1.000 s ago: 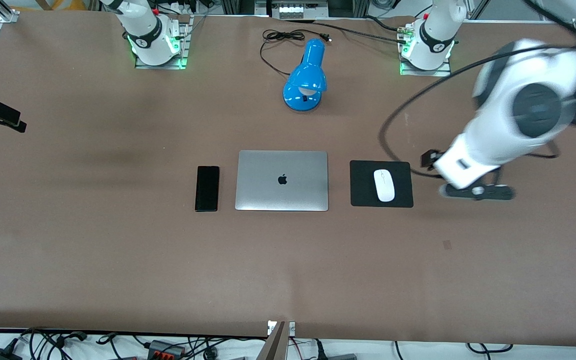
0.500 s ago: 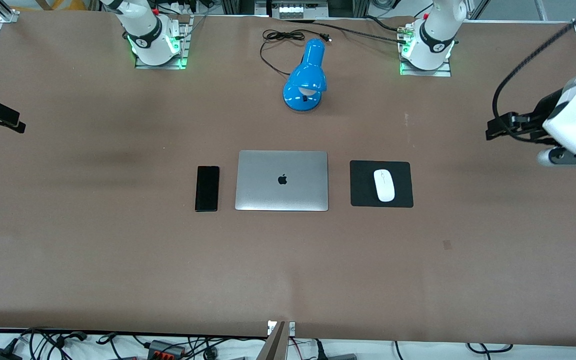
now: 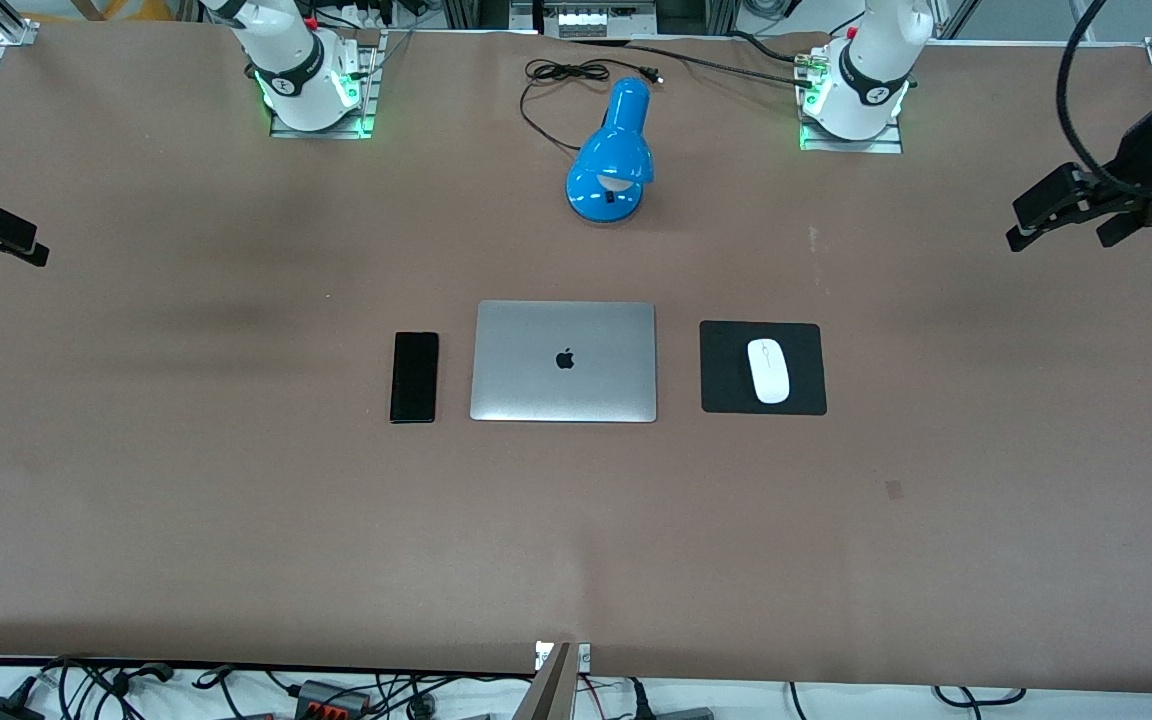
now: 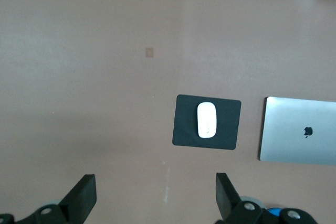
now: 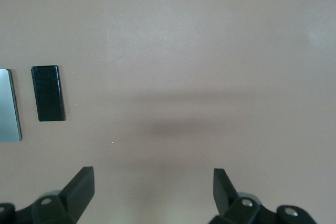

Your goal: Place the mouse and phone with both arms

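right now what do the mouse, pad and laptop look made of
Mouse: glossy white, likely plastic, going by its smooth shine. Pad: flat matte black, perhaps fabric or rubber. Laptop: brushed silver lid with a dark logo, probably aluminium.

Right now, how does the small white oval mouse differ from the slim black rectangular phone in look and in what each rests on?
The small white oval mouse is glossy white and rounded; the slim black rectangular phone is dark, flat and longer. The mouse lies on a black square pad; the phone lies straight on the brown table. The mouse sits toward the left arm's end of the closed silver laptop, the phone toward the right arm's end. Both lie flat, beside the laptop, with no gripper touching them.
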